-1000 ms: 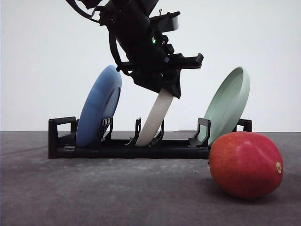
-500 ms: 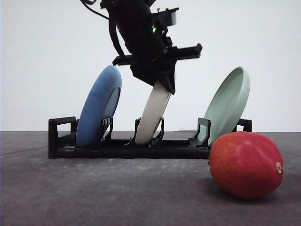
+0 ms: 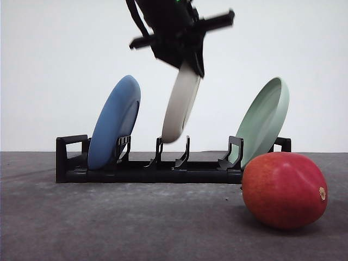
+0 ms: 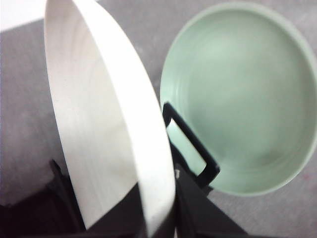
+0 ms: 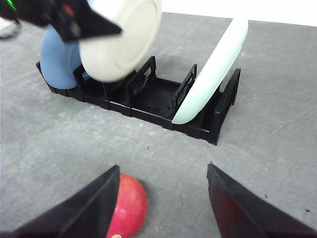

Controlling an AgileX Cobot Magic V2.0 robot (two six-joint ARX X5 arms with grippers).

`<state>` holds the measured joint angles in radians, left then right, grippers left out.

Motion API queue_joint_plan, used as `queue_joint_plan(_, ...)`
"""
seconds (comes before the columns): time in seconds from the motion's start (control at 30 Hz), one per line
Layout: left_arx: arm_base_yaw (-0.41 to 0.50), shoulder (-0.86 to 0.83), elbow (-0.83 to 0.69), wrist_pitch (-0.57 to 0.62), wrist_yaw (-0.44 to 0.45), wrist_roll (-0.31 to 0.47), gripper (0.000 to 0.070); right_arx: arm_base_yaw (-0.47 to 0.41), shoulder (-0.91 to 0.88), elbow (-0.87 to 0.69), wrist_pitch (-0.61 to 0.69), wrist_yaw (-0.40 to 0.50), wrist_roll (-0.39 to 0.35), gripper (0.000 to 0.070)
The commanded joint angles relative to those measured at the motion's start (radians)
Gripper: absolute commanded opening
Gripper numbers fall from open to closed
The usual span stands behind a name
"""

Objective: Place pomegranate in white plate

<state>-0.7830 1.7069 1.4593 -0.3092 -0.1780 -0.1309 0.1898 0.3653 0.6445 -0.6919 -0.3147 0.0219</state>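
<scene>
Gripping white plate (image 3: 180,103) above rack (image 3: 147,163) | left claw (image 3: 187,62) | pomegranate (image 3: 284,189) on table (image 3: 109,228)

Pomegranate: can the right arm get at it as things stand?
Probably yes. The right gripper hangs open above the table with the pomegranate just beside one finger and nothing lying between them. The left gripper holds the white plate up over the rack, well away.

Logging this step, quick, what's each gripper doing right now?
Left gripper: shut on the white plate.
Right gripper: open, holding nothing.
</scene>
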Motion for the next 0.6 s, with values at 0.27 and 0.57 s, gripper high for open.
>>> queue_joint_plan(0.27, -0.025, -0.163, 0.028, -0.07, 0.07, -0.049, 0.0013, 0.004, 0.002, 0.018, 0.01, 0.0, -0.004, 0.0353)
queue_joint_plan(0.57, -0.07, -0.385, -0.143, -0.116, 0.08, -0.064, 0.0013, 0.004, 0.002, 0.018, 0.01, 0.0, -0.003, 0.0353)
